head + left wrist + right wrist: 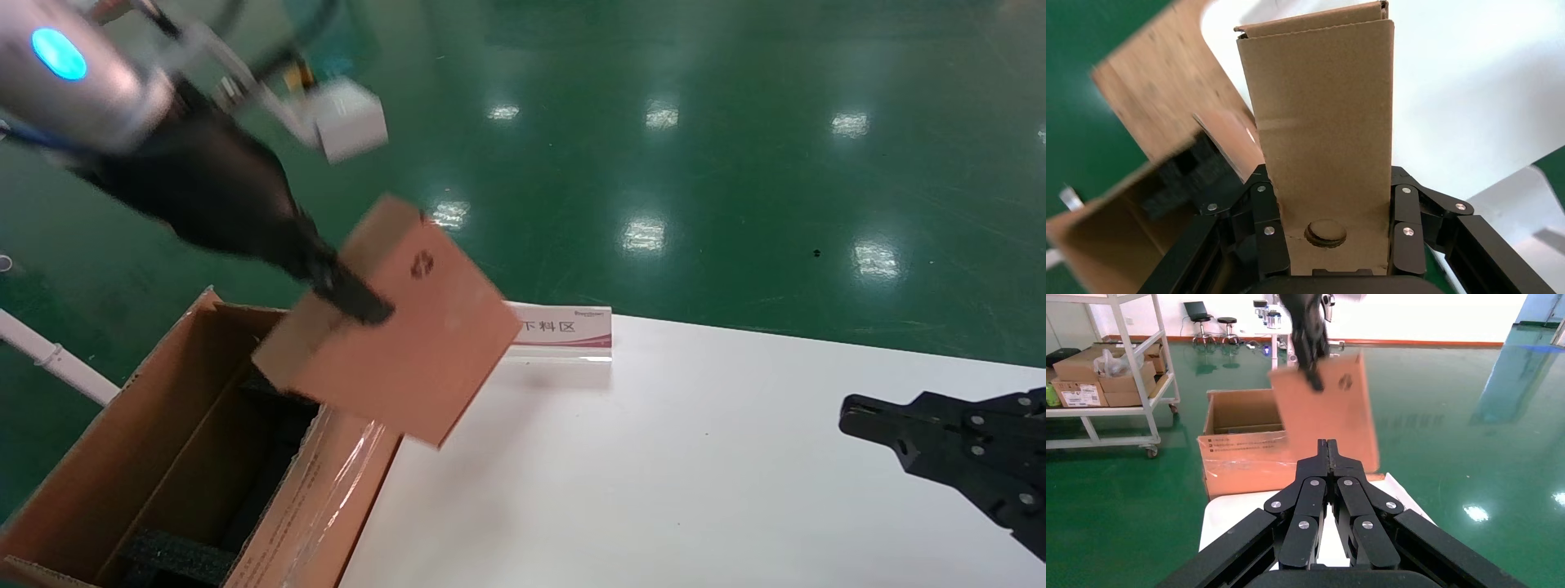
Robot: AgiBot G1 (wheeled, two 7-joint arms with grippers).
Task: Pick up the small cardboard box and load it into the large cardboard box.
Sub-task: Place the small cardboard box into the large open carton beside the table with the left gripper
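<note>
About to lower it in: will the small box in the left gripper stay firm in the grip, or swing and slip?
The small box looks stiff: its walls stay flat between the left gripper fingers. Probably light, since one end grip carries it. Held at that end and hanging tilted over the large box, it may pivot.

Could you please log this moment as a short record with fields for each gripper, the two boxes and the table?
left gripper: shut on the small cardboard box, holding it in the air
small cardboard box: tilted, above the large box's taped flap and the table edge, not yet inside
large cardboard box: open, beside the table's left end, black foam blocks inside
right gripper: shut, empty, parked over the table's right side
table: white, with a sign stand at its far edge
</note>
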